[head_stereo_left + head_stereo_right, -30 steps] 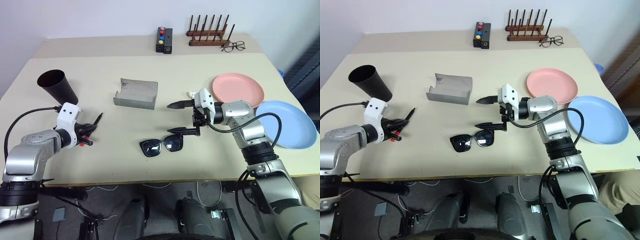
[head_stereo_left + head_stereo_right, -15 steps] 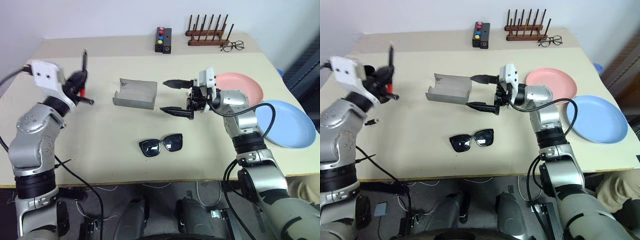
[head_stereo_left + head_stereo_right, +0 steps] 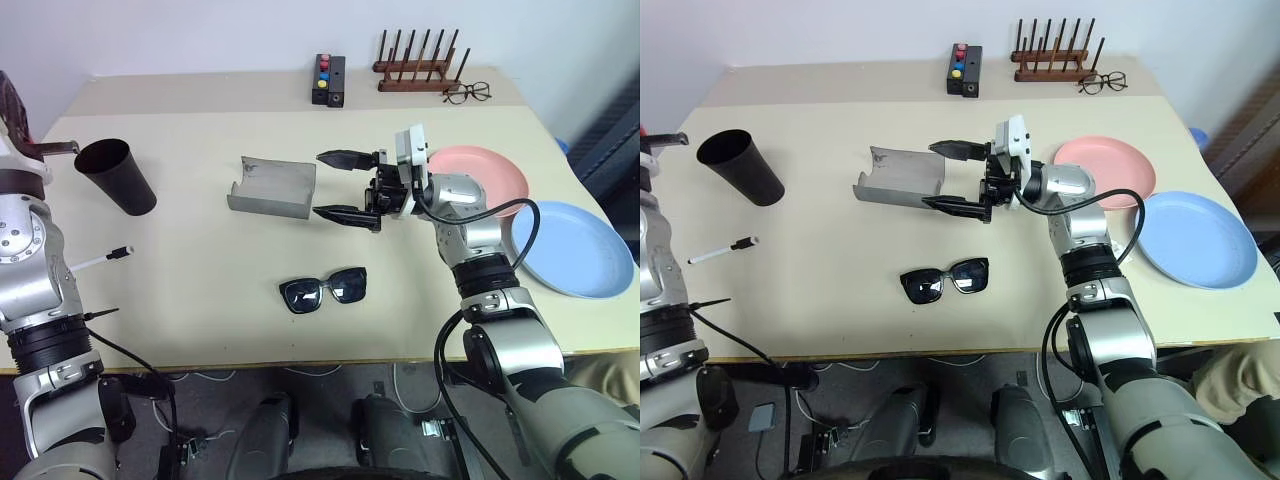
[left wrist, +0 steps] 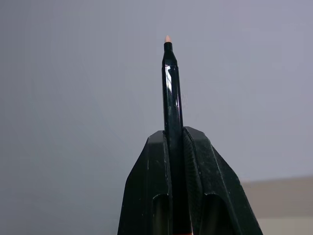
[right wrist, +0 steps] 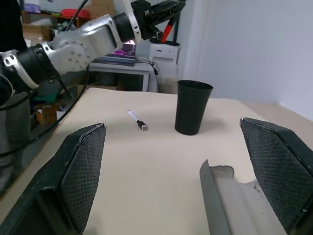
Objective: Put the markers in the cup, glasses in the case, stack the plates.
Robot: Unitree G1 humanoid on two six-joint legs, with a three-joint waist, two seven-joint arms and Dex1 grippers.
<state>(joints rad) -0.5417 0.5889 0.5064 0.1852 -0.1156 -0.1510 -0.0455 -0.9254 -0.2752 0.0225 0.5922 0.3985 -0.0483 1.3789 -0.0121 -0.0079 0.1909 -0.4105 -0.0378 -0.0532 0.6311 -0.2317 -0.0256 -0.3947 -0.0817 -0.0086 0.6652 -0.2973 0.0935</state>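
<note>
Left wrist view, left gripper (image 4: 177,147) pinching black marker (image 4: 170,93) (tip apparently orange); right gripper (image 3: 335,186) agape

The black marker (image 4: 172,127) is cut off at the lower edge of the left wrist view, its lower end hidden between the fingers. The left gripper (image 5: 159,12) is cut by the frame edge in the right wrist view.

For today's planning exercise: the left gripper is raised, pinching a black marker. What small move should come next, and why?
Probably carry the left gripper over the cup and tip the black marker down into its open mouth. The marker is clamped between the fingers pointing up, and the cup stands upright on the table nearby.
</note>
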